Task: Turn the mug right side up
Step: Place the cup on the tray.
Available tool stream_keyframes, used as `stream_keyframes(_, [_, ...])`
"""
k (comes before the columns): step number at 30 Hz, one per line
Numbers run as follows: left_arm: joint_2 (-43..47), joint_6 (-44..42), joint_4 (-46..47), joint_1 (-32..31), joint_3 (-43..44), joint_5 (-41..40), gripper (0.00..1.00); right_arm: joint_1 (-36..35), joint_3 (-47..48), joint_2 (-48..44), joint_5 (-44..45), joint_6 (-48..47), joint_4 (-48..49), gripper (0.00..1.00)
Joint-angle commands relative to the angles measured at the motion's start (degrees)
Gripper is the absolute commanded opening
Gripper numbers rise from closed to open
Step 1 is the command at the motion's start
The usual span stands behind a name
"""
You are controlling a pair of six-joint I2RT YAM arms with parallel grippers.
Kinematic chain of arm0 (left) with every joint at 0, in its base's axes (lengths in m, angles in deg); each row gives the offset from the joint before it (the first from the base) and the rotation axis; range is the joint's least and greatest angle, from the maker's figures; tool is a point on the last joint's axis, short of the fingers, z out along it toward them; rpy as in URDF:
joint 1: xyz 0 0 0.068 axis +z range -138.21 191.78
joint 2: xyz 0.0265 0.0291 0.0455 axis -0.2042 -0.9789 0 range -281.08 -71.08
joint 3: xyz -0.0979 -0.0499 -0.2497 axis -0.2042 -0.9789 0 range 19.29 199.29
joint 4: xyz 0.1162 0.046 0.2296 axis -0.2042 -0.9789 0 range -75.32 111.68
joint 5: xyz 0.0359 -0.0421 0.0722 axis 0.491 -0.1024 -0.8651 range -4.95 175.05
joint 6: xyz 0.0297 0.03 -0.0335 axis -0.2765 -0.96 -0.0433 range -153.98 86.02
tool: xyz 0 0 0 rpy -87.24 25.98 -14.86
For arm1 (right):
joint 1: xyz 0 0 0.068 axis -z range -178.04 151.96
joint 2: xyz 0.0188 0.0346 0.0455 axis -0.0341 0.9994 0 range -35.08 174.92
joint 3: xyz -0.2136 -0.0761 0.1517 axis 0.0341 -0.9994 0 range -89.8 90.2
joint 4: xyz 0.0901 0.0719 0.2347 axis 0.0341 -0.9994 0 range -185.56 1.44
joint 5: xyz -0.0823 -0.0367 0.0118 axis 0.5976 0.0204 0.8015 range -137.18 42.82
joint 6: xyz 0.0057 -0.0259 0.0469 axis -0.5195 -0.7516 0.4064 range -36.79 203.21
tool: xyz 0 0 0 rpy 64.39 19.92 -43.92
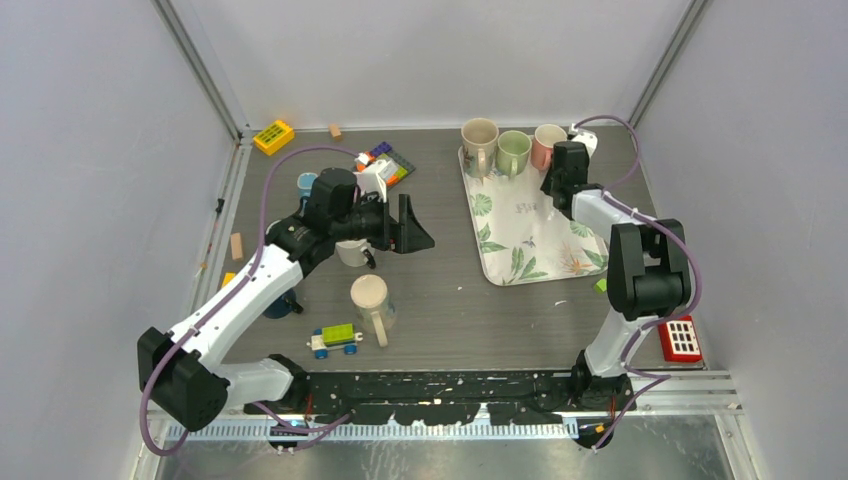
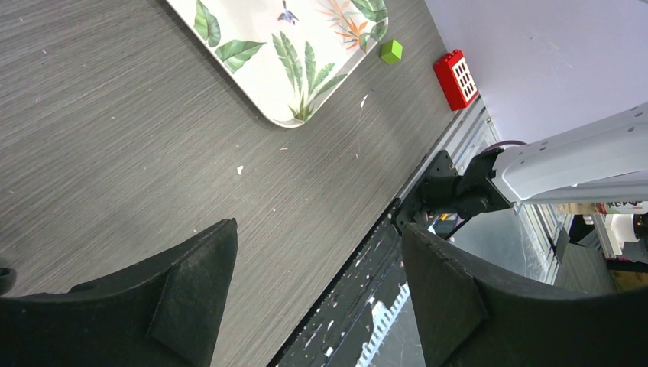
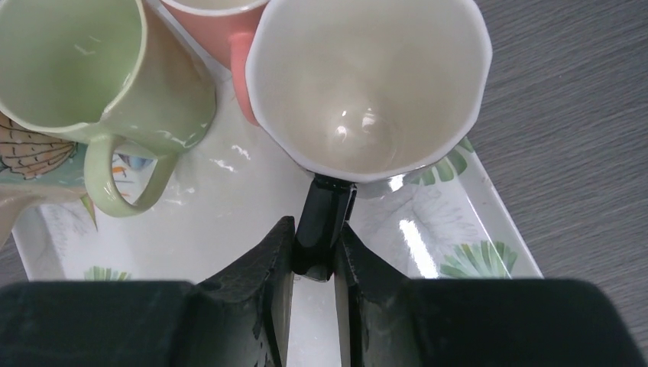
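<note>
Right now your right gripper (image 3: 313, 238) is clamped on the black handle (image 3: 325, 206) of the white mug (image 3: 367, 84), one finger on either side of it. The mug lies straight ahead of those fingers with its handle pointing back at them. It sits at the far right corner of the tray (image 3: 466, 229), just beside the pink mug (image 3: 218, 27). Its mouth faces the wrist camera (so I judge it upright already, base down on the tray). Your left gripper (image 2: 317, 233) hangs with jaws apart over the table (image 2: 153, 153), well apart from the mug, so letting go falls to the right arm alone.
</note>
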Motion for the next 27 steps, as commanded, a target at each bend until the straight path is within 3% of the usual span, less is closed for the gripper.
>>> stream_keyframes(1, [1.42,-1.06,0.01,-0.01,-0.25,1.14,0.8,0.44,1.78,1.9,-2.39,1.75,-7.64,0.29])
stream_keyframes(14, [1.52,-1.32,-0.03,0.04,-0.39,-0.36,0.85,0.51,4.75,1.27,-2.59,4.65,-13.01,0.5])
stream_keyframes(27, [1.03,-1.38,-0.43,0.1,-0.17,-1.43,0.85,0.55,8.86,0.97,-1.0,3.75,-16.36,0.58])
